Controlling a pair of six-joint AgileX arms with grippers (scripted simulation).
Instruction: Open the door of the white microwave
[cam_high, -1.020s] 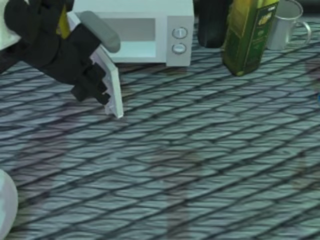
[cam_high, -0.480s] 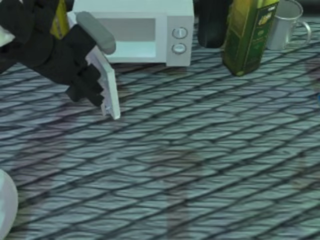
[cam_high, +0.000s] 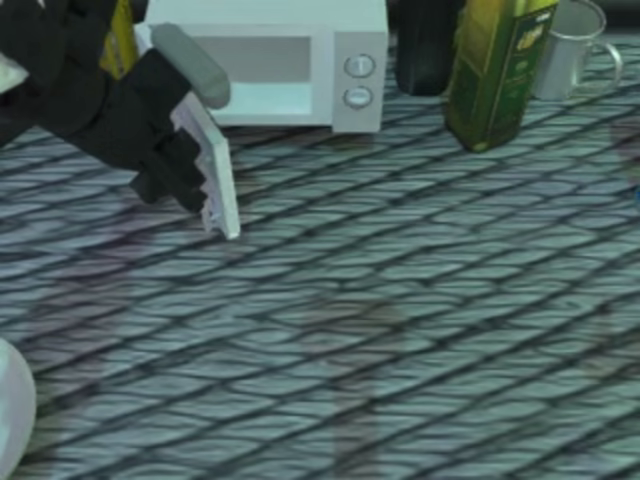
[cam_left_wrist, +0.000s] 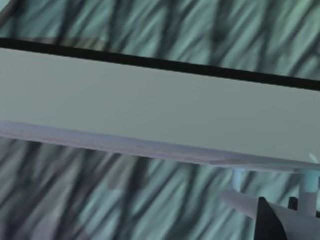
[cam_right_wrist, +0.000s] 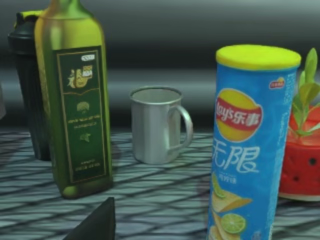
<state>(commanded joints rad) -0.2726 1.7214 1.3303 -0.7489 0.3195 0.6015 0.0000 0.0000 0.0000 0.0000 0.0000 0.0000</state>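
Woven grey matting (cam_high: 400, 330) covered the table nearest the camera and was bare of task items. Beyond it, at the top view's left, my left gripper (cam_high: 185, 180) stood at the free edge of the door (cam_high: 222, 180), which had swung well out from the white microwave (cam_high: 290, 60) toward the table's front; I judged the hold was there to draw the panel round its hinge. My fingers appeared to be at the door's handle. Farther right stood an oil bottle (cam_high: 495, 70) and a metal mug (cam_high: 572, 50). My right gripper (cam_right_wrist: 95, 225) was parked near them; whether its fingers were spread, I cannot tell.
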